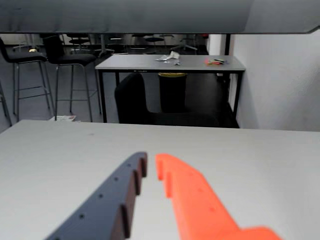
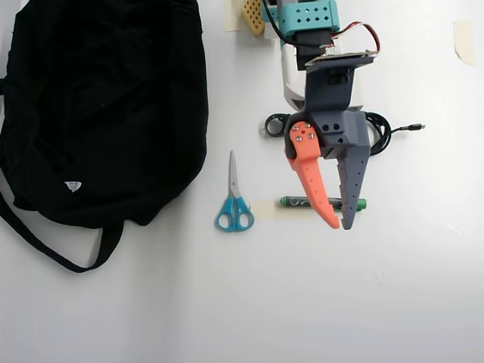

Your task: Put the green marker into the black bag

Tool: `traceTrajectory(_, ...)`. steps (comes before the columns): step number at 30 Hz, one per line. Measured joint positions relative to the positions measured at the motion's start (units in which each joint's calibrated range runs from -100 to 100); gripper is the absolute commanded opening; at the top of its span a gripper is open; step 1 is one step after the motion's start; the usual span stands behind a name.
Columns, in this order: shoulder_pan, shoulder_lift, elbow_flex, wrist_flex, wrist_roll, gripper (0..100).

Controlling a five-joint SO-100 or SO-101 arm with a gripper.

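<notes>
Backpack of soft black fabric (image 2: 98, 106) at the left of the overhead view, small white logo patch low on its front, long thin strap looping below; opening and contents not visible. One slim green marker with dark barrel (image 2: 306, 203) flat on the white table (image 2: 302, 302), well right of the bag, partly under the arm. One pair of teal-handled scissors (image 2: 234, 198) between bag and marker. One coiled black cable (image 2: 378, 128) behind the arm. One two-finger gripper (image 2: 342, 224), orange and dark grey, poised above the marker, fingers slightly parted and holding nothing; same narrow gap in the wrist view (image 1: 151, 165). Wide bare tabletop below and to the right.
</notes>
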Motion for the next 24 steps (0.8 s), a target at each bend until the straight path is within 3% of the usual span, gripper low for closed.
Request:
traceTrajectory(14,0.0,0.0,0.9,4.9,0.5,2)
traceTrajectory(24,0.0,0.0,-3.0,28.7,0.5,2)
